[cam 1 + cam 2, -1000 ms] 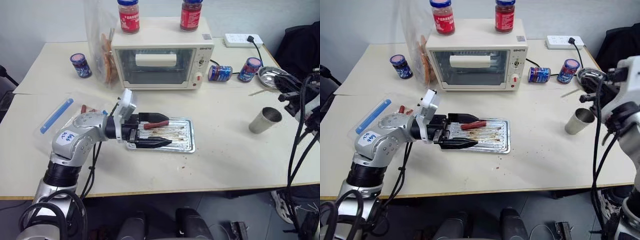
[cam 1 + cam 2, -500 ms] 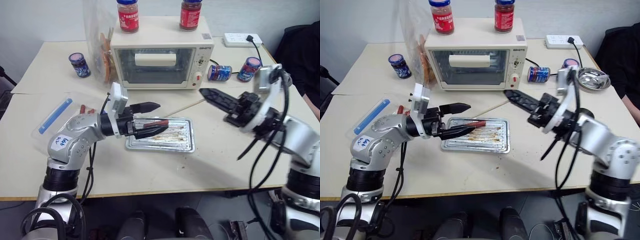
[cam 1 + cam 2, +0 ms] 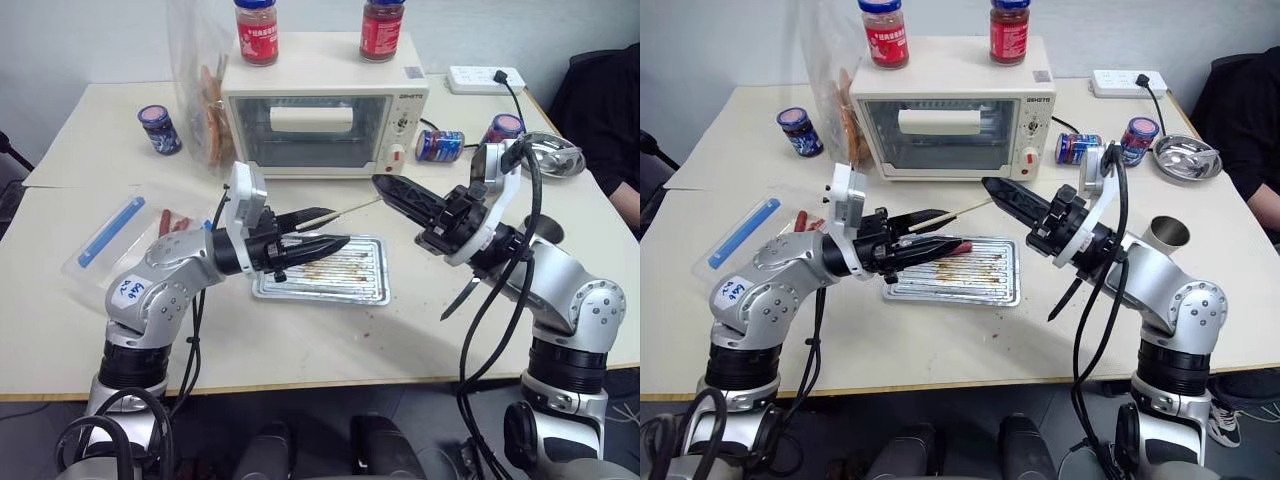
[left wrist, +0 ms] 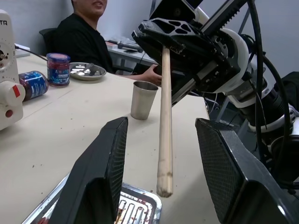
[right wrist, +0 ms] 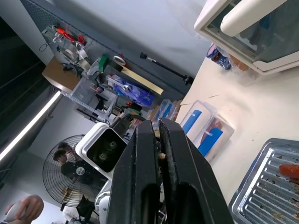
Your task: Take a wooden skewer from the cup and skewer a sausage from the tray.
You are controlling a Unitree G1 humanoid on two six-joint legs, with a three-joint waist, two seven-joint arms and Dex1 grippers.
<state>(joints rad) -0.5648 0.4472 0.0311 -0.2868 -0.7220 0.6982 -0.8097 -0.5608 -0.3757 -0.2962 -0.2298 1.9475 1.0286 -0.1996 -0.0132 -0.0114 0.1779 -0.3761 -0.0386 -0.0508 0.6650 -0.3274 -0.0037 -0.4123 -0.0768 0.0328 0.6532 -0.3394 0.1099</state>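
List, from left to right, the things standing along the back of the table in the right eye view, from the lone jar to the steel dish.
blue-lidded jar → clear bag → toaster oven → jar lying on its side → upright jar → round steel dish

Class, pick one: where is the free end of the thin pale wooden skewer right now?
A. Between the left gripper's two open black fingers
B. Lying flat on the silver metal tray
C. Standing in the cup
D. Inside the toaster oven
A: the wooden skewer, pinched in the shut right gripper, reaches between the left gripper's open fingers without touching them, above the tray.
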